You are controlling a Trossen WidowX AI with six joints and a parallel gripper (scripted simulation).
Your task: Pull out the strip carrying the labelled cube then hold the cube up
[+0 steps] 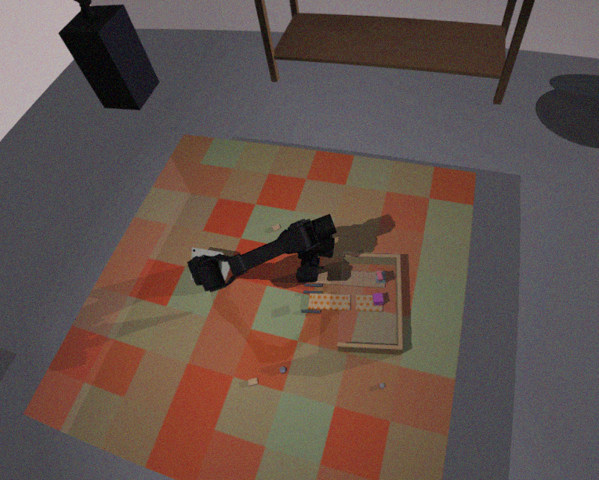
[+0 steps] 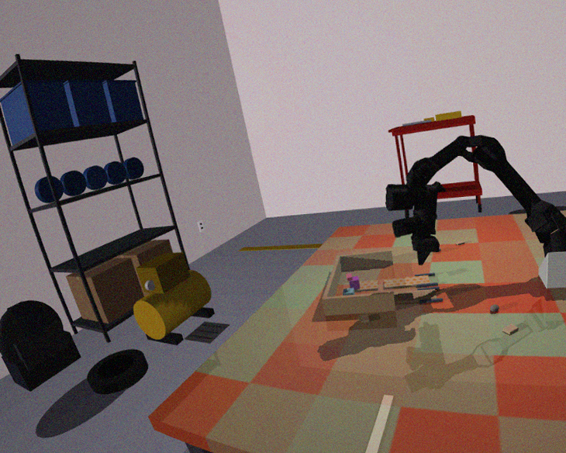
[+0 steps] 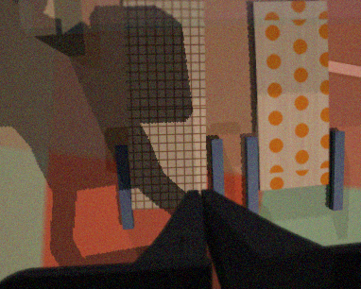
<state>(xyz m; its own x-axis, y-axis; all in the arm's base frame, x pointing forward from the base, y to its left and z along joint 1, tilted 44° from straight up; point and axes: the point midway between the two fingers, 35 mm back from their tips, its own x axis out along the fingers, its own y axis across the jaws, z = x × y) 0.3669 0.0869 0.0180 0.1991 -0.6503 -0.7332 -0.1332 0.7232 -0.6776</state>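
Hanging nose-down over the desk, the end effector has its fingers pressed together on nothing, their tips just above the near end of the grid-patterned strip. That strip runs straight ahead from the tips, long axis in line with the reach, between two blue rails and into the wooden tray. The dotted strip lies parallel just to the right and, seen from above, shows a break partway. Which cube is labelled cannot be read; small cubes sit at the tray's far end. Open room lies behind the strip ends, toward the arm's base, for a pull.
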